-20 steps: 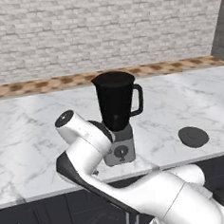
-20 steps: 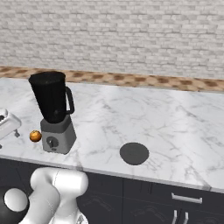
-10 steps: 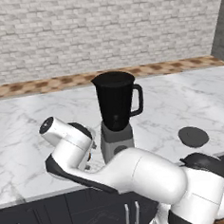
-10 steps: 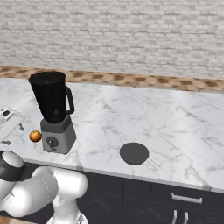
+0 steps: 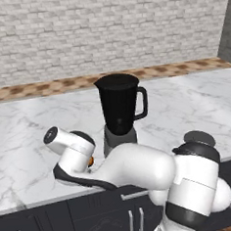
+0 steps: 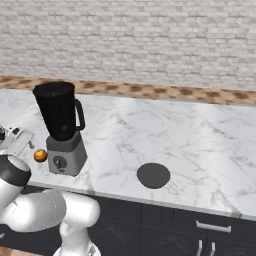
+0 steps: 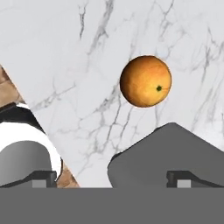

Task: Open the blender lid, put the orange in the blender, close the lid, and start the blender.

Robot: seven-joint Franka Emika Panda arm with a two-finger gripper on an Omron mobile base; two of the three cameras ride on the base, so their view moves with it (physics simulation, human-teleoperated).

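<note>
At the bottom of the hand view the jaws stand apart, the fingertips [image 7: 43, 178] wide of each other and holding nothing. Above them, upper centre right, the orange [image 7: 145, 81] lies on the marble surface [image 7: 87, 52]. Left of centre in the right base view, the orange sits just beside the blender [image 6: 62, 130]; the blender lid [image 6: 153, 175] lies flat near the frame's centre, well apart.
</note>
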